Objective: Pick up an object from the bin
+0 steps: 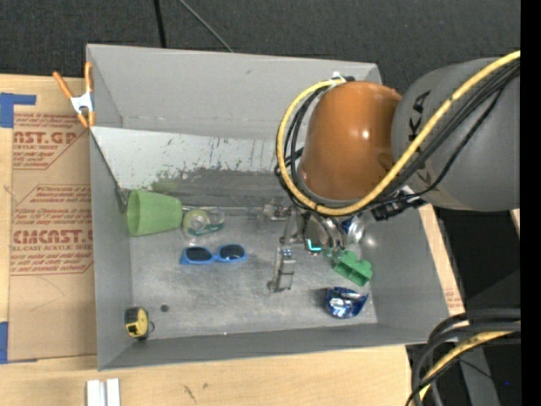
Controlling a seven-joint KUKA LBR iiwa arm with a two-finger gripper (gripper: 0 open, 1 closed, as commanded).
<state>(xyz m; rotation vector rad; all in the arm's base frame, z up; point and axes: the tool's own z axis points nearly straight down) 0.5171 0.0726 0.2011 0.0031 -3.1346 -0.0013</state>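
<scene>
Camera view: I look down into the grey bin (pixel 232 155). Only a few things lie in it, spread out, and the arm comes in from the right.
Arm: the orange wrist cover (pixel 351 142) and its cables hang over the right half and hide the floor under them. I judge that anything there could get bumped without me seeing it.
Gripper (pixel 282 274): low over bare floor mid-bin, nothing visible in it. I cannot tell whether it is apart or together.
Main risk: closing here likely grabs air or scrapes the metal floor, since nothing lies directly beneath it.
Green cup (pixel 154 213): on its side at the left wall, well apart from the gripper. It would probably roll if nudged.
Blue sunglasses (pixel 212 255): flat on the floor, left of the gripper, near but not touching. Thin and low, so I expect a pinch could slide off them.
Green block (pixel 351 267): just right of the gripper, partly under the wrist. It looks like the closest candidate, though a sideways move could shove it instead of gripping it.
Blue crumpled wad (pixel 342 303): near the front wall, just below the green block. The two could be dragged together.
Clear small thing (pixel 201 221): beside the cup's mouth, hard to make out.
Yellow tape measure (pixel 135 321): front-left corner, far off, and I judge the walls there could block the approach.
</scene>
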